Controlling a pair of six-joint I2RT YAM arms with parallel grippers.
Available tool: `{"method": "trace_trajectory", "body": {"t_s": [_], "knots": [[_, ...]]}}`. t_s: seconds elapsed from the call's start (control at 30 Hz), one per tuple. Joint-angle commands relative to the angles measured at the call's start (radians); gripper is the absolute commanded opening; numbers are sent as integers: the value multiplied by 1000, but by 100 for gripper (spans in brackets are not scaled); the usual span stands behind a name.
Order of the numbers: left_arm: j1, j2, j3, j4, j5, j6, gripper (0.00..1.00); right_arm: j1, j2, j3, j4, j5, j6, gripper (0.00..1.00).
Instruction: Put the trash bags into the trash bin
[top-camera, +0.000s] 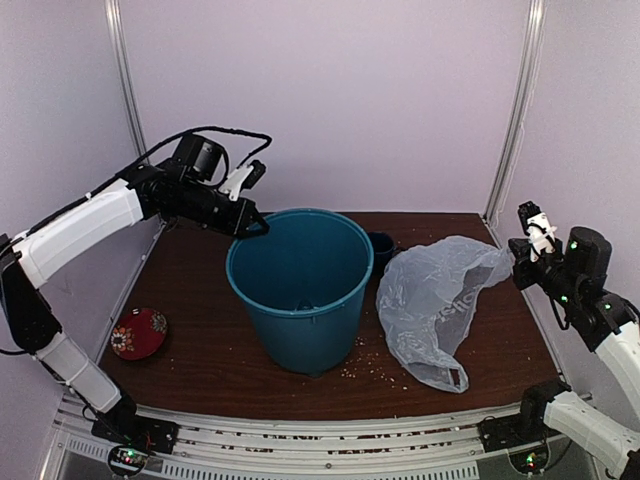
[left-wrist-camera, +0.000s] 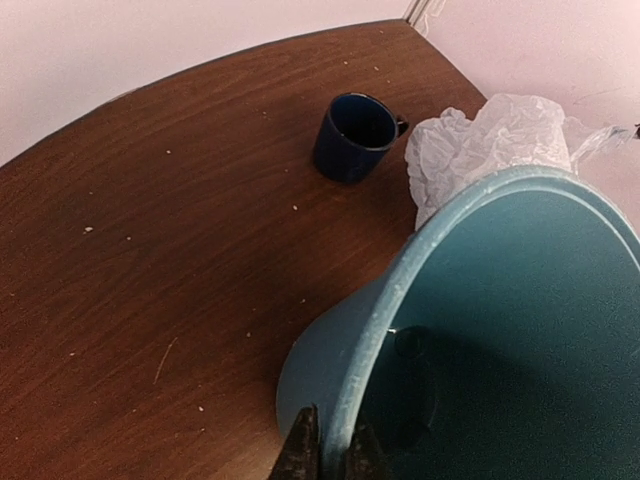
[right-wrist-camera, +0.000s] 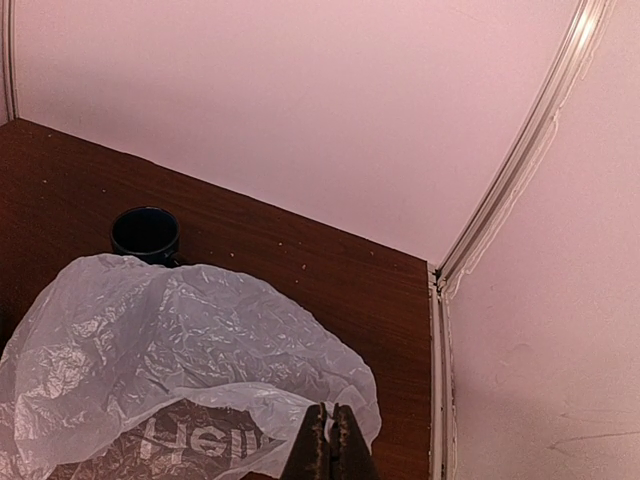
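Right-hand side: right pincer (right-wrist-camera: 328, 418) tight on trash bag (top-camera: 435, 300) edge; left pincer (left-wrist-camera: 335, 428) tight on trash bin (top-camera: 300, 320) rim.

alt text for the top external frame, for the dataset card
A teal trash bin stands on a brown table, its rim pinched by the left gripper, while the right gripper holds one end of a crumpled translucent trash bag lying beside the bin. A dark blue mug sits behind them, a red dish near the left edge.

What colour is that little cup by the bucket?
The cup is dark blue, clearest in the left wrist view.
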Motion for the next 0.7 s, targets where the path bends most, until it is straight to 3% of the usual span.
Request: {"method": "trace_trajectory", "body": {"t_s": [0.0, 0.23, 0.37, 0.4, 0.47, 0.57, 0.67], "knots": [[-38, 62, 50, 129, 99, -52, 0, 1, -13, -15, 19, 14, 1, 0], [-69, 157, 157, 91, 59, -48, 2, 1, -26, -12, 16, 15, 1, 0], [-69, 129, 182, 67, -52, -29, 53, 1, -26, -13, 15, 10, 1, 0], [-69, 119, 201, 54, -82, -24, 60, 2, -26, -12, 15, 10, 1, 0], [-70, 93, 245, 14, -168, -14, 68, 3, -21, -12, 15, 8, 1, 0], [-90, 1, 275, -9, -324, -10, 70, 3, -13, -13, 17, 5, 4, 0], [-234, -104, 236, 59, -405, 50, 70, 3, -6, -14, 19, 9, 5, 0]]}}
